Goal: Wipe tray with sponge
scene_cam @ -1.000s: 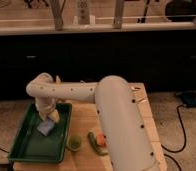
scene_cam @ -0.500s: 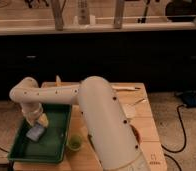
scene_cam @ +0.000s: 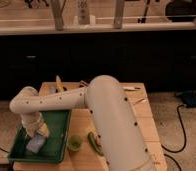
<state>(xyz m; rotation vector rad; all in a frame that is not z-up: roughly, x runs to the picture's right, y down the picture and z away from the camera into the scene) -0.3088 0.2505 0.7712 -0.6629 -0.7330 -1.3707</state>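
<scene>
The dark green tray (scene_cam: 57, 131) lies on the left front part of the wooden table (scene_cam: 141, 125). The pale blue-grey sponge (scene_cam: 34, 144) lies flat on the tray's floor near its front left corner. My gripper (scene_cam: 39, 134) points down at the end of the white arm (scene_cam: 56, 101), right on top of the sponge's far edge. It is shut on the sponge and presses it on the tray. The wrist hides the sponge's upper part.
A small round green cup (scene_cam: 74, 143) stands just right of the tray. A green-and-orange vegetable-like item (scene_cam: 95, 143) lies beside it. A yellow item (scene_cam: 57, 82) and thin utensils (scene_cam: 131, 89) lie at the table's back. Cables (scene_cam: 183, 131) run over the floor at right.
The gripper has swept with the sponge from the tray's far middle to the left and then toward the front left corner. The arm has swung closer to the camera.
</scene>
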